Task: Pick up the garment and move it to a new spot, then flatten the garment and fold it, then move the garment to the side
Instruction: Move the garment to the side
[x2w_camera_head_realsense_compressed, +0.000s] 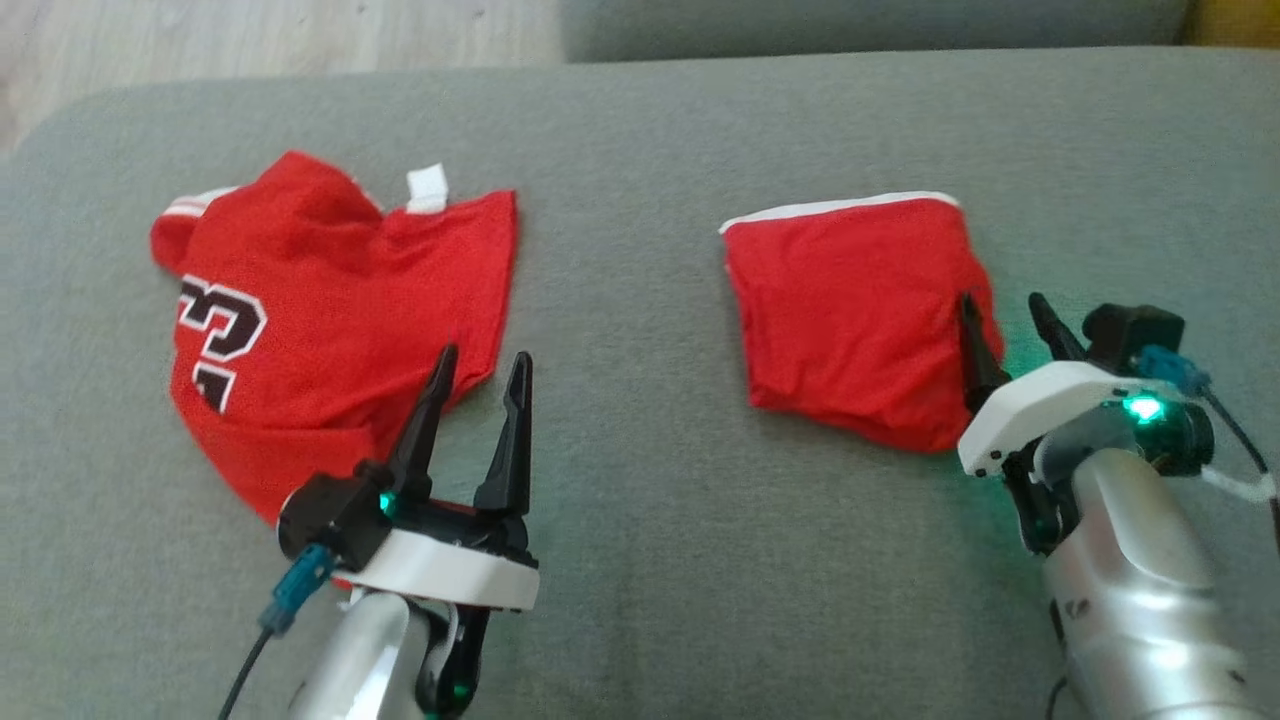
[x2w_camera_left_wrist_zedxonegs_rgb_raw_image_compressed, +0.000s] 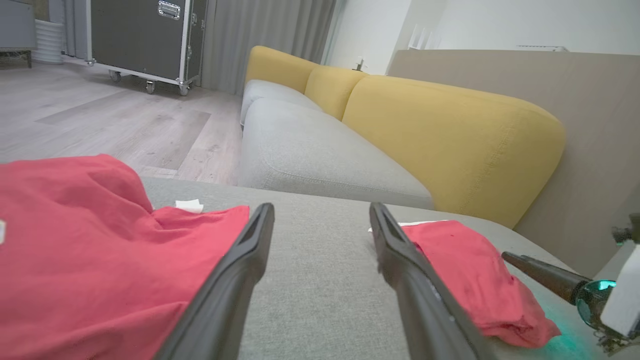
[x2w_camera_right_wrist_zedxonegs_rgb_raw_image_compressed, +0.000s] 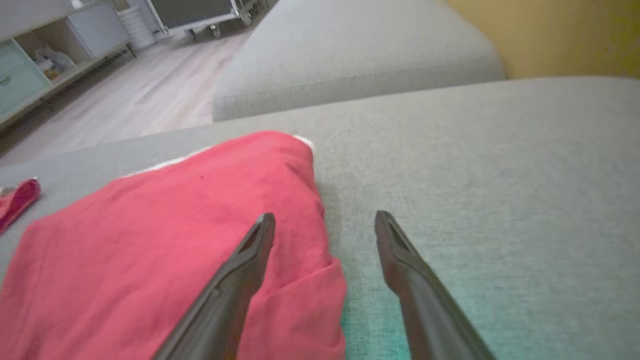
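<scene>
Spreading its two fingers wide and holding nothing, the right hand (x2w_camera_head_realsense_compressed: 1000, 305) straddles the right edge of the folded garment (x2w_camera_head_realsense_compressed: 850, 320): its left finger is over the red cloth and its right finger over the bare grey cushion (x2w_camera_head_realsense_compressed: 620, 500). Whether the left finger touches the cloth cannot be told. The garment lies flat, close to square, its white-trimmed edge (x2w_camera_head_realsense_compressed: 840, 207) facing far, mostly left of and beyond this hand. The left hand (x2w_camera_head_realsense_compressed: 485, 355) is equally open and empty, at the near right corner of a red jersey (x2w_camera_head_realsense_compressed: 320, 300) lying well apart on the left.
</scene>
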